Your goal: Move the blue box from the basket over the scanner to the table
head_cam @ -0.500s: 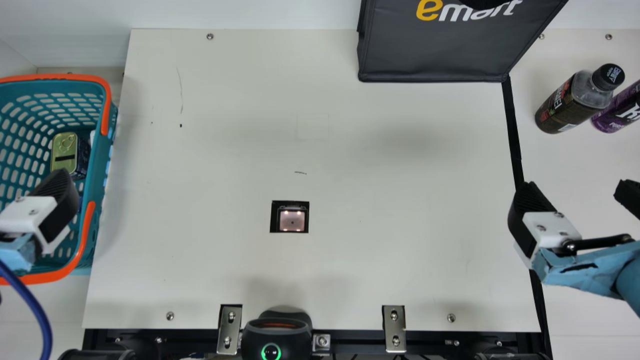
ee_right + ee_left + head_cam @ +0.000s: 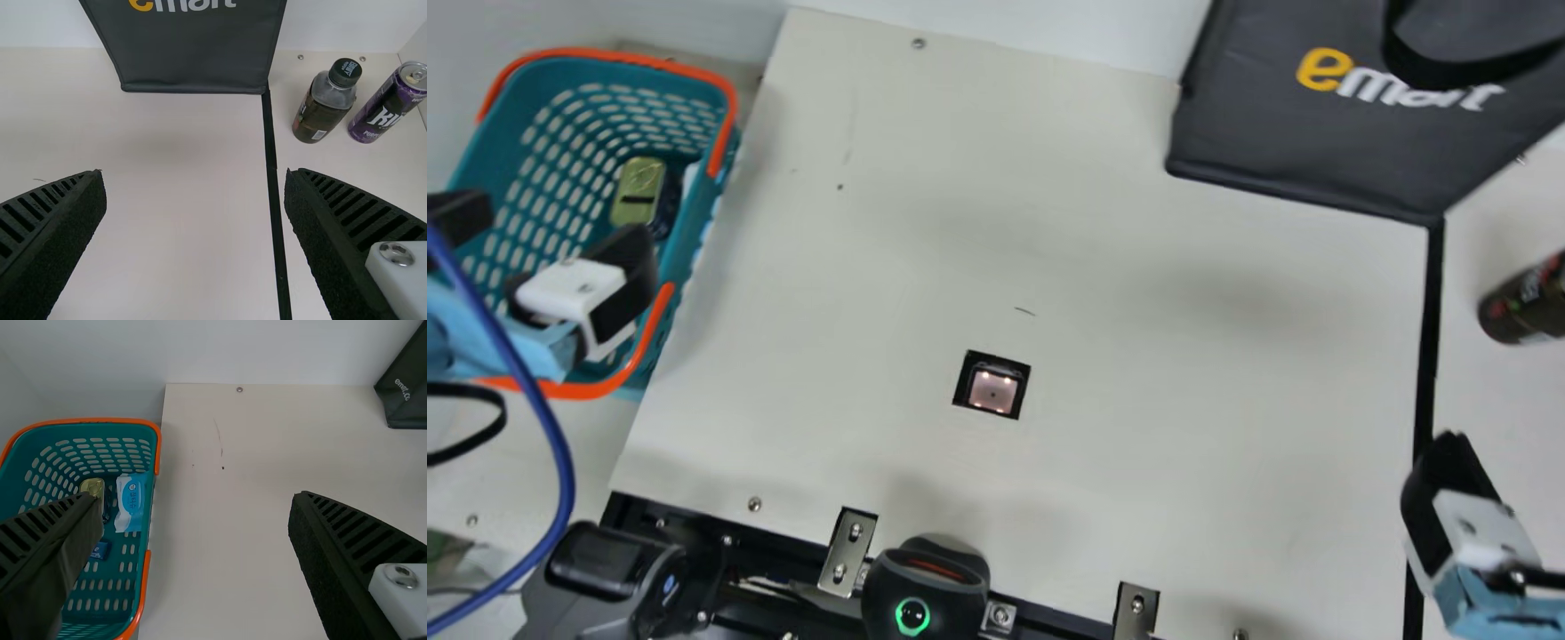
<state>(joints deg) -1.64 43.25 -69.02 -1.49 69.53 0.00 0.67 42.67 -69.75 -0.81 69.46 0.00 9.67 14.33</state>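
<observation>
**My open left tool (image 2: 559, 229) is hovering over the basket (image 2: 725, 133), and the blue box (image 2: 100, 551) is lying inside it**

I'm holding my left tool open, its two ribbed fingers standing wide apart. The teal, orange-rimmed basket is sitting beneath it. In my left wrist view, the blue box is peeking out on the basket floor, and one of my fingers is hiding part of it. Farther ahead of that tool, a gold-lidded tin (image 2: 638, 191) is resting in the same basket. A blue-and-white packet (image 2: 131, 500) is lying just beside the tin, toward the basket's right wall.

To the right of my left tool, the cream worktop (image 2: 1138, 356) is stretching across toward my right tool (image 2: 1449, 471). The scanner (image 2: 992, 392) is glowing in its dark square between the two, well apart from both. Nearer to me than either tool, a black device (image 2: 925, 591) is showing a green-lit ring at the worktop's edge.

I'm keeping my right tool open too, with its fingers spread, above a black strip (image 2: 272, 180) running along the worktop. Ahead of it and to its left, a dark bag (image 2: 193, 53) is standing. Ahead and to its right, a dark-capped bottle (image 2: 325, 103) is standing near a purple can (image 2: 390, 103).
</observation>
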